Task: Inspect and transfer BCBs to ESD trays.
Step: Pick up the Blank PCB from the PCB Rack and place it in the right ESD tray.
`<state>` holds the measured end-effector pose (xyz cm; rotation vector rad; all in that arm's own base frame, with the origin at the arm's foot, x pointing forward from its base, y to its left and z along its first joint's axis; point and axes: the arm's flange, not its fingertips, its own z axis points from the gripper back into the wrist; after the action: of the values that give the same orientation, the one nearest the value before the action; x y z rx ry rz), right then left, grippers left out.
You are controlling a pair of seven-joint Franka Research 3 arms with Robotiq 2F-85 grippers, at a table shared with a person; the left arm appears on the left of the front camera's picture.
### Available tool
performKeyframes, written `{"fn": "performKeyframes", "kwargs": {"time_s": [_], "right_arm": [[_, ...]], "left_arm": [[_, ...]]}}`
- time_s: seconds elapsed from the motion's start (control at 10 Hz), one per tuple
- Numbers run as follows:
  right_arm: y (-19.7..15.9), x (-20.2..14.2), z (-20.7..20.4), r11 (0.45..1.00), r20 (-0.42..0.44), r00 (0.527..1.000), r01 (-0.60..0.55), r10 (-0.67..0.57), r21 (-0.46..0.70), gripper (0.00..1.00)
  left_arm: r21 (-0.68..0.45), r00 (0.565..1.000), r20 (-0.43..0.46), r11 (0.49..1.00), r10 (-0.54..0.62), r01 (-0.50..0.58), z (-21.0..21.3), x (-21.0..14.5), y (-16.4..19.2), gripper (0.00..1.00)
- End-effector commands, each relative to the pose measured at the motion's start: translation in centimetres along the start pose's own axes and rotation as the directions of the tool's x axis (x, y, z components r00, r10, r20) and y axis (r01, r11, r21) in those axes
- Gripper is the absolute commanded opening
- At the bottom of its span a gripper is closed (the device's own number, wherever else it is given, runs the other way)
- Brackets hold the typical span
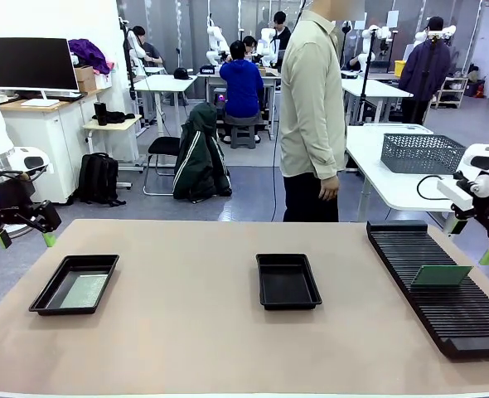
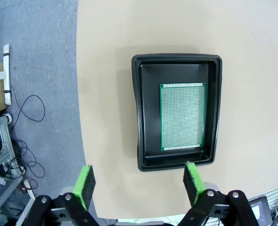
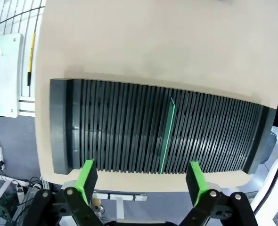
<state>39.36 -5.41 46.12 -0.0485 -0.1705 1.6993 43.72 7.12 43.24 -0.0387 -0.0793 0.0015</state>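
BCBs sit split between tray and rack, and the job looks about half done. The first BCB [image 2: 182,116] lies flat inside the left ESD tray [image 2: 136,113], at the 9 o'clock side of the tabletop [image 1: 186,340]; seen from the left wrist, it rests toward the tray's 3 o'clock wall. The second BCB [image 3: 167,136] stands on edge in a slot of the long ribbed rack [image 3: 110,127] at the tabletop's 3 o'clock side, and is judged to be the piece left to inspect and move. The middle ESD tray [image 1: 288,286], near the tabletop's centre, holds nothing and appears to be its destination.

The left tool [image 2: 138,167] hovers above the filled tray with its green pads spread wide, empty and touching nothing; the tray's near rim lies ahead of the pads. The right tool [image 3: 141,164] hangs over the rack, jaws likewise fully parted and empty, the upright board lying below it, well clear of both pads. A person [image 1: 312,108] stands at the tabletop's far edge, at 12 o'clock, hands away from the work.
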Motion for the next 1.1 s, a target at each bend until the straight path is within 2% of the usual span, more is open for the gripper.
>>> {"fn": "performKeyframes", "kwargs": {"time_s": [0.0, 0.6, 1.0], "right_arm": [[-0.6, -0.5, -2.0, 1.0, 0.007, 1.0, -0.005, 0.006, -0.024, 1.0], [-2.6, -1.7, -7.6, 0.999, -0.007, 0.999, 0.033, -0.033, -0.006, 1.0], [-3.1, -2.3, -9.6, 0.998, 0.017, 0.998, 0.061, -0.061, -0.015, 1.0]], "left_arm": [[0.002, 1.0, 0.01, 1.0, 0.001, -0.001, -0.2, -0.1, 0.0, 1.0], [0.002, 1.0, 0.01, 1.0, 0.001, -0.001, -0.2, -0.1, 0.0, 1.0], [0.002, 1.0, 0.01, 1.0, 0.001, -0.001, -0.2, -0.1, 0.0, 1.0]]}}
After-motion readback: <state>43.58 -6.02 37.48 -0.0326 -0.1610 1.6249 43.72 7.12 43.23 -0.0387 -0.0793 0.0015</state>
